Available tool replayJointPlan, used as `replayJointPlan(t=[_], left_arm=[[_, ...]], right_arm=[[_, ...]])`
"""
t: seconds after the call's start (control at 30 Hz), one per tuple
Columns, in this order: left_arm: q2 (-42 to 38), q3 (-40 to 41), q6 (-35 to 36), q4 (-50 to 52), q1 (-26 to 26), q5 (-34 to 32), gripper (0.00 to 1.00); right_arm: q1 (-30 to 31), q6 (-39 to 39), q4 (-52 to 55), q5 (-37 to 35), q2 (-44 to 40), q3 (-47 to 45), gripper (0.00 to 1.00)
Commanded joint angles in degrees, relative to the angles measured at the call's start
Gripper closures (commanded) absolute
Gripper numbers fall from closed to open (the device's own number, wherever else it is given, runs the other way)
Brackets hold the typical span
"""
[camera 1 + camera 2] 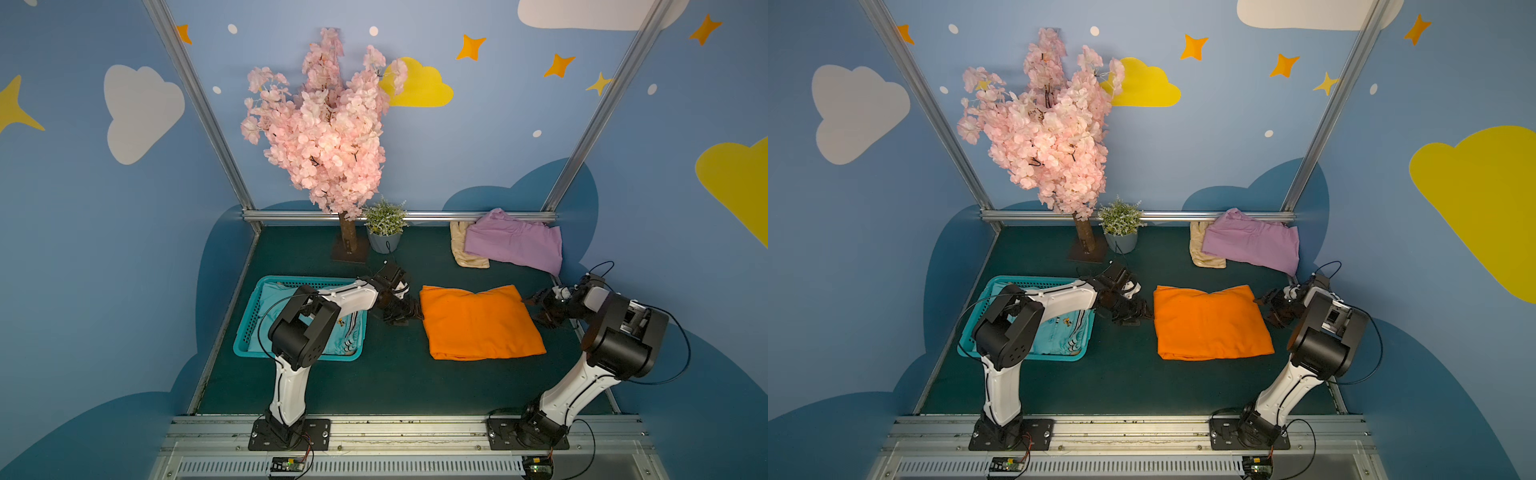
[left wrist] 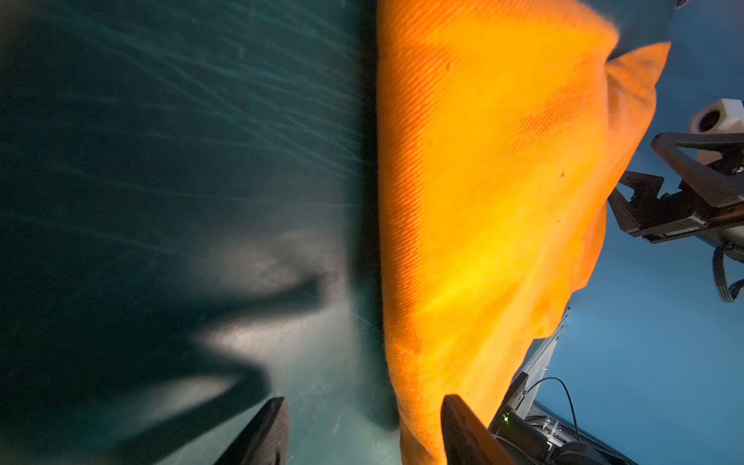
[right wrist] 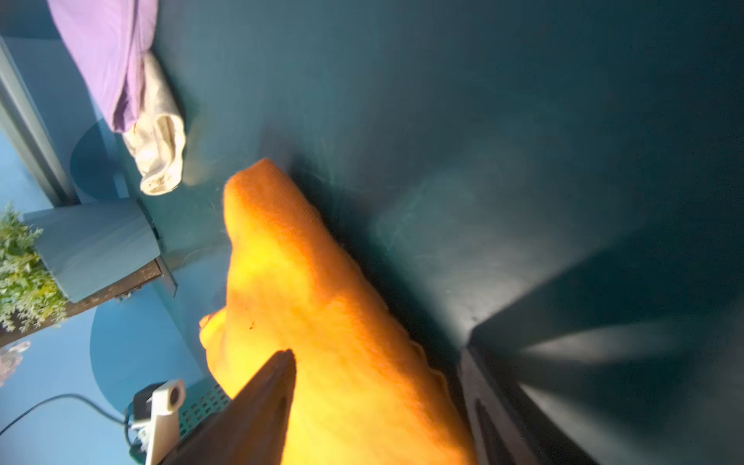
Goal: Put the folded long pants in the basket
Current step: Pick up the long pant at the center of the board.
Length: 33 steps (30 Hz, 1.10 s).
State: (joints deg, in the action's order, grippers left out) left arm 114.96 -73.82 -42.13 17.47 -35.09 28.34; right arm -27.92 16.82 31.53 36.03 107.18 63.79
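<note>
Arms: two white-and-black arms are bolted to the metal rail at the near edge; both reach away over the dark green tabletop (image 1: 374,382)
Folded bright orange long pants (image 1: 478,322): flat on the tabletop at mid-depth, right of centre; outside the basket, between the two grippers
Left gripper (image 1: 405,311): low at the orange pants' left edge; the left wrist view shows this gripper (image 2: 362,402) with fingers apart, one over the cloth, one over bare table with a gap beside it; released, clamping nothing
Right gripper (image 1: 536,309): at the orange pants' far right corner; the right wrist view shows this gripper (image 3: 378,354) with the cloth between its spread fingers; whether they pinch it I cannot tell
Rectangular teal plastic basket with perforated sides (image 1: 245,328): left of the orange pants, apart from them; partly hidden by the left arm
Folded light teal long pants with striped cuffs (image 1: 336,343): lying inside the basket
Lilac long pants (image 1: 515,245): far right, against the back rail; loosely folded, outside the basket
Pale cream cloth (image 1: 463,249): touching the lilac pants' left side, partly under them
Pink blossom tree (image 1: 328,137): at the back rail, left of centre
Small potted green plant (image 1: 384,232): just right of the tree's trunk
</note>
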Motion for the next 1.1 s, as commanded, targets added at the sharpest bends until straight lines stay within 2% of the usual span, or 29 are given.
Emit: replayJointPlan(t=[0.0, 0.13, 0.4, 0.5, 0.63, 0.67, 0.73, 0.87, 1.07], left_arm=[[2.0, -0.9, -1.3, -3.4, 0.3, 2.4, 0.37], [4.4, -1.8, -2.7, -5.4, 0.2, 3.0, 0.37], [7.8, -2.2, -5.7, -9.7, -1.1, 5.5, 0.4], [7.7, -1.9, -5.1, -9.5, -1.5, 5.4, 0.53], [5.8, -3.6, -0.2, -1.2, 0.2, 1.2, 0.87], [5.4, -3.8, 1.0, 0.7, 0.9, 0.3, 0.93], [4.1, -3.1, 2.7, 2.8, 3.2, -0.6, 0.97], [3.6, -3.3, 6.1, 6.7, 6.4, -2.5, 0.97], [5.3, -4.4, 8.3, 9.3, 8.1, -2.6, 0.98]], right_arm=[[3.3, -1.6, 2.4, 2.6, 2.0, -1.0, 0.34], [5.5, -1.9, 2.6, 2.0, 3.2, -0.9, 0.34], [5.7, -1.6, 2.5, 2.3, 2.8, -1.4, 0.35], [5.8, -1.2, 2.2, 3.1, 2.5, -1.7, 0.36], [6.0, -1.0, 2.0, 4.1, 1.7, -1.8, 0.36], [6.1, -0.9, 2.0, 4.4, 1.6, -1.9, 0.36], [6.4, -1.0, 1.9, 4.9, 1.5, -1.9, 0.35], [8.1, -1.8, 2.7, 4.8, 2.0, -2.2, 0.34], [12.5, -2.8, 4.1, 3.5, 2.5, -3.2, 0.34]])
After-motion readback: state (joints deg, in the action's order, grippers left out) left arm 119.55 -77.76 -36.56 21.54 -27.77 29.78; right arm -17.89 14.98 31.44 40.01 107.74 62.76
